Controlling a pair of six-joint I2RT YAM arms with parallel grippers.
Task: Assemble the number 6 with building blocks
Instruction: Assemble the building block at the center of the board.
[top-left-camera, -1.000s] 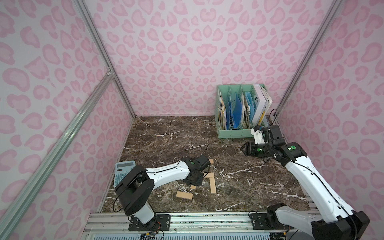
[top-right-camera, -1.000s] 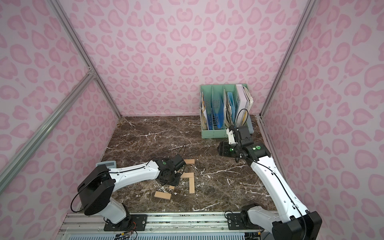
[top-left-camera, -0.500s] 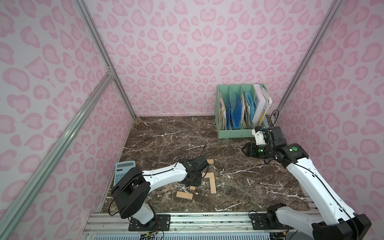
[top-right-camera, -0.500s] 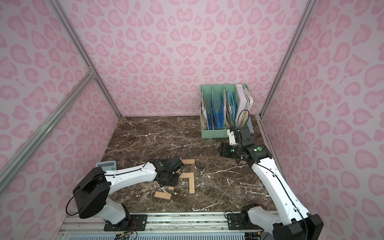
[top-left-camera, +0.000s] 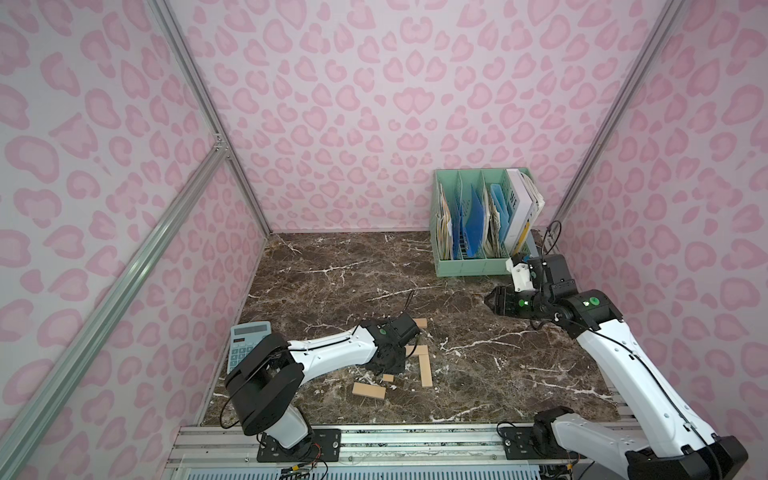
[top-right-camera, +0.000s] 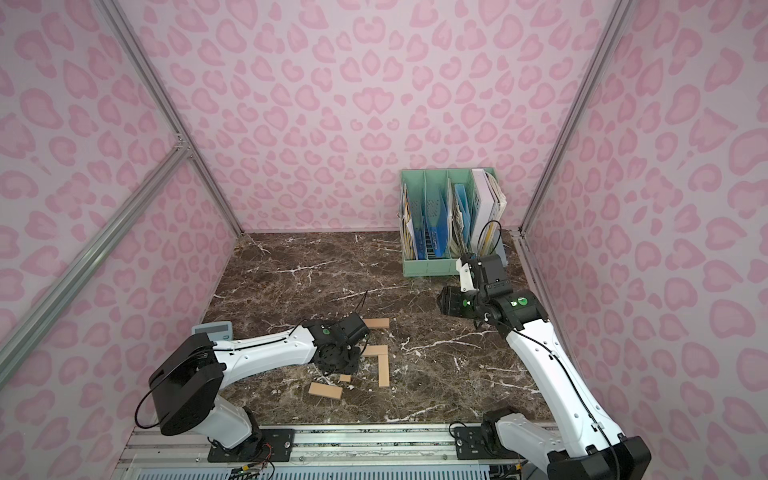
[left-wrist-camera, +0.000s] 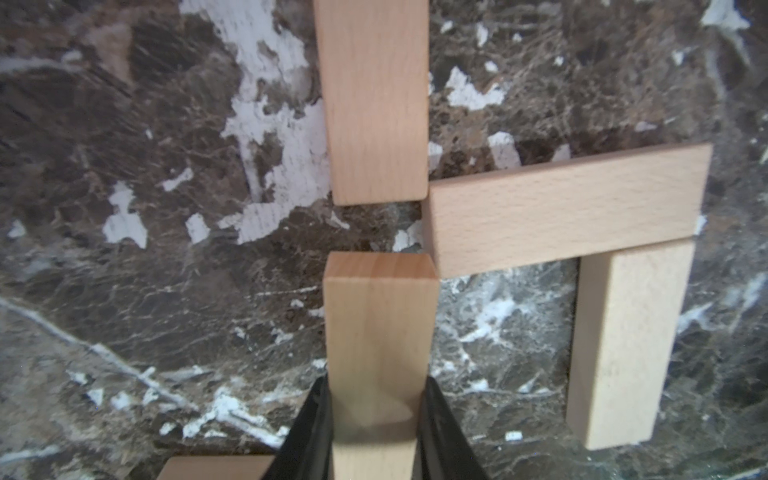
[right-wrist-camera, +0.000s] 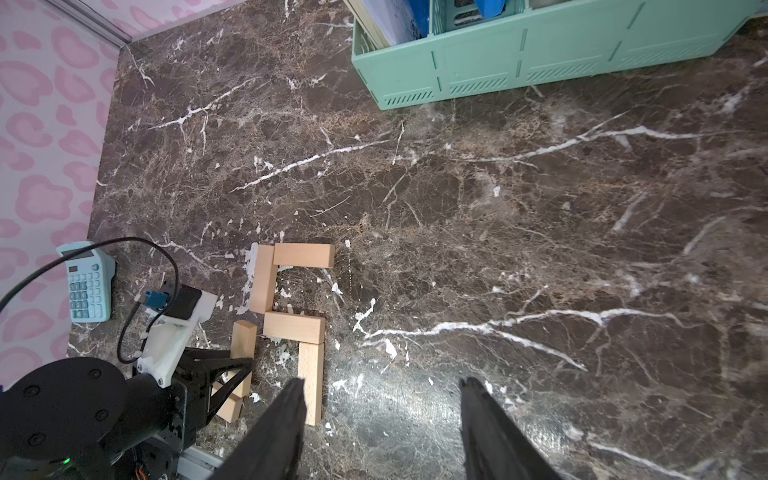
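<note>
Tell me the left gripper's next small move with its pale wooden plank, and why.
Probably ease the held pale tan wooden plank forward until its end meets the matching plank ahead, beside the crosswise plank, then open. The left gripper is shut on it, and bare marble shows between those two ends.

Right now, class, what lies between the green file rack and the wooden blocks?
Only bare marble table between file rack and building blocks, seen in the right wrist view.

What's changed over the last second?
Little: the left pincer, shut on the held plank throughout, drew back slightly, then returned beside the laid planks. Nothing grabbed or released. The loose plank, open right pincer and calculator stayed put.
</note>
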